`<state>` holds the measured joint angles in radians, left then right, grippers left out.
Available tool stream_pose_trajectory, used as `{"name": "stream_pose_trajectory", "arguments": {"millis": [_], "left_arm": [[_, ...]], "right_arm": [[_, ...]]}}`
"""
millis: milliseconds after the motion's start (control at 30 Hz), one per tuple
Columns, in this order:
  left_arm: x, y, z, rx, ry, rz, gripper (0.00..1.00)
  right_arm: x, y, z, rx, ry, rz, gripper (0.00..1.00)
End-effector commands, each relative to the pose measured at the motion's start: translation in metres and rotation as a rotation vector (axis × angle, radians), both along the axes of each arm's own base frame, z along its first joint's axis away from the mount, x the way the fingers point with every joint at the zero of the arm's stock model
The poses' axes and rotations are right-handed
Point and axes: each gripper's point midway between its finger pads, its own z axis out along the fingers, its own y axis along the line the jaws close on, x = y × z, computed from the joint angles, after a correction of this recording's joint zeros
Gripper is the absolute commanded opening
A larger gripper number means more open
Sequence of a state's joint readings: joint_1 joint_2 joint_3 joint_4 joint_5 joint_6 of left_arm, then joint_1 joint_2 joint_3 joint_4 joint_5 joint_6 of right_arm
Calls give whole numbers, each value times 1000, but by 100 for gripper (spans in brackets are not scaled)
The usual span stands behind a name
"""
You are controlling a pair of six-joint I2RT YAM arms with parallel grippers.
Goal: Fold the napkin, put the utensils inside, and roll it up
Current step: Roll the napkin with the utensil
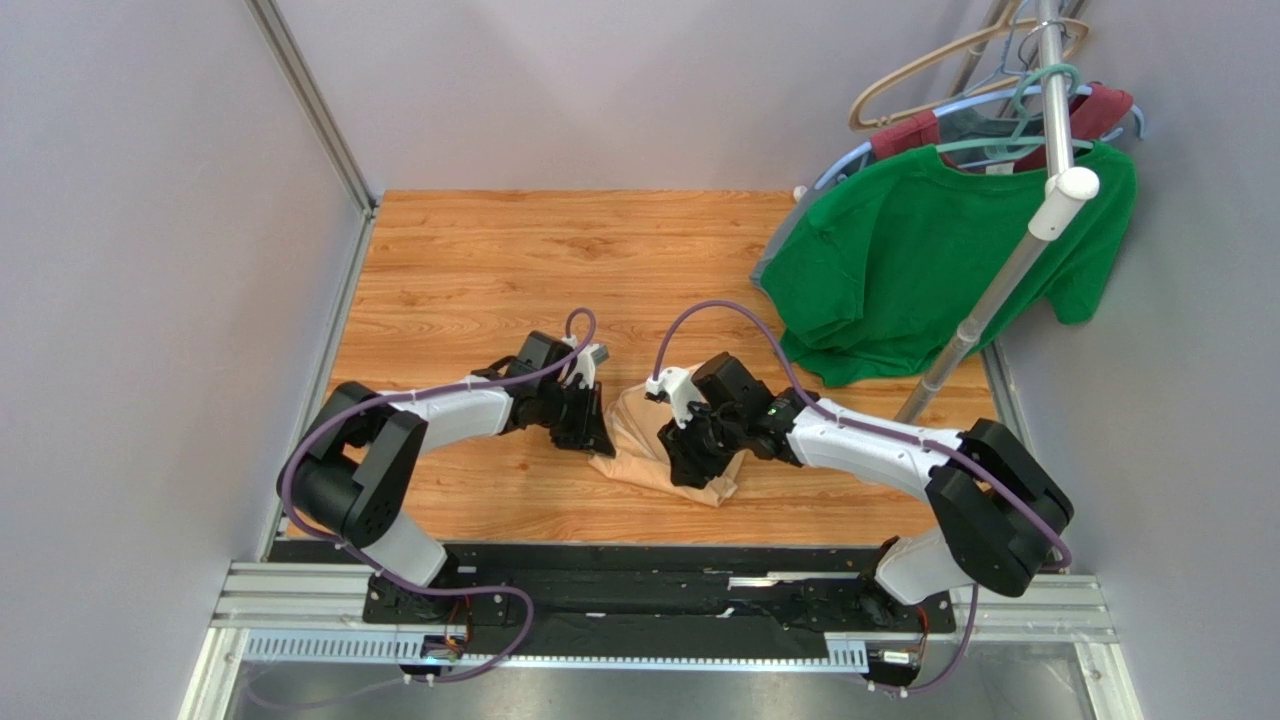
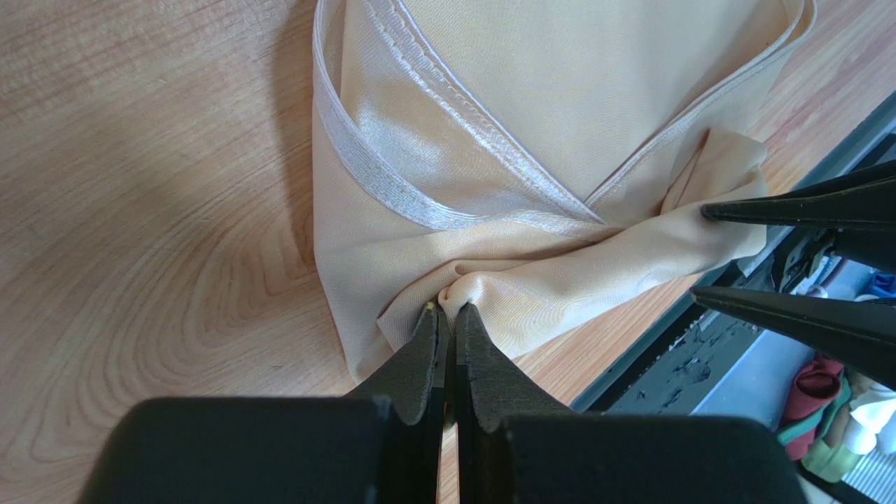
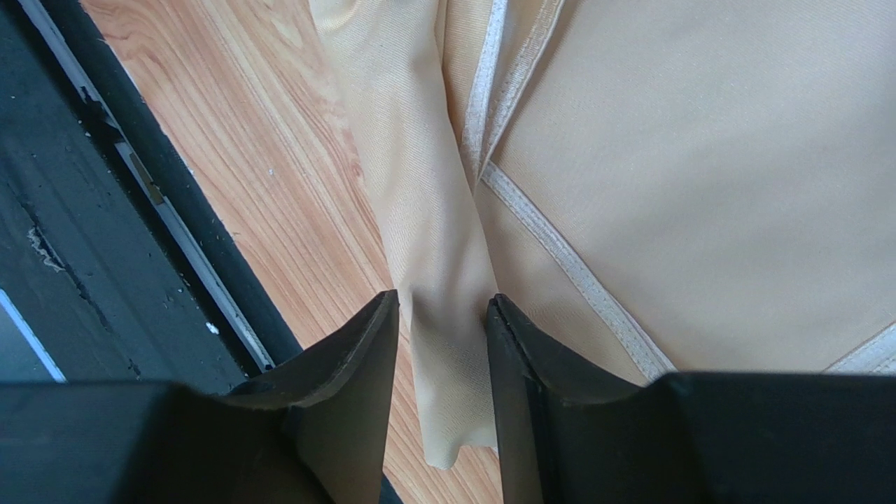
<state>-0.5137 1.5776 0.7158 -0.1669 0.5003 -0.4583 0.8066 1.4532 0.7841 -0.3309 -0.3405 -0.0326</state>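
My left hand [image 2: 448,310] is pinched tight on a fold of the napkin [image 2: 589,95], which lies bunched on the bench [image 2: 137,210]; my right hand [image 3: 442,305] stands part open, straddling its twisted tail.

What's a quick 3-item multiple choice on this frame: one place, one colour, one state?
1. Where is the napkin? A on the table, between left gripper and right gripper; B lifted clear in the air; C on the floor.
2. Napkin colour? A green; B white; C peach-tan.
3. Left gripper state? A wide open; B shut on a napkin fold; C shut, holding nothing.
Key: 1 A, the overhead view shows it on the wood between them. 2 C, both wrist views show peach-tan cloth. 3 B, its fingertips meet on a bunched fold.
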Motion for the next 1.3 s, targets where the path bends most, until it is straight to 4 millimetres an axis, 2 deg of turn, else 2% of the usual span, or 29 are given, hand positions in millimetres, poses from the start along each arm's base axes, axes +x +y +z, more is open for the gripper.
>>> {"name": "stream_pose_trajectory", "arguments": {"millis": [0, 333, 400, 533, 567, 633, 667, 833, 933, 967, 1067, 1200, 1233, 1267], "left_arm": [[-14, 19, -18, 101, 52, -4, 0], [-7, 18, -12, 103, 27, 15, 0], [-6, 18, -11, 103, 23, 18, 0], [2, 15, -3, 81, -19, 32, 0], [3, 14, 0, 75, -30, 33, 2], [8, 12, 9, 58, -66, 43, 9], [9, 12, 12, 54, -77, 43, 17], [23, 15, 36, 29, -174, 80, 28], [28, 23, 46, 33, -217, 94, 39], [30, 29, 49, 37, -234, 111, 47], [28, 39, 50, 33, -252, 130, 59], [23, 35, 54, -33, -269, 131, 62], [17, 36, 48, -40, -260, 133, 62], [18, 35, 53, -62, -292, 137, 62]], "right_arm": [[3, 1, -4, -19, 27, -54, 38], [-17, -7, -28, -65, 155, -131, 38], [-19, -8, -37, -84, 182, -143, 33], [-20, -11, -53, -129, 216, -171, 12], [-19, -10, -55, -129, 219, -173, 10], [-18, -12, -62, -153, 229, -187, 2], [-18, -11, -63, -156, 235, -190, 1], [-19, -11, -68, -169, 255, -197, 0], [-20, -14, -68, -177, 252, -203, 0], [-19, -15, -69, -181, 252, -206, 0], [-20, -15, -70, -183, 257, -205, 0], [-18, -12, -69, -178, 261, -201, 0], [-18, -11, -69, -176, 264, -204, 0], [-18, -12, -69, -179, 266, -206, 0]]}}
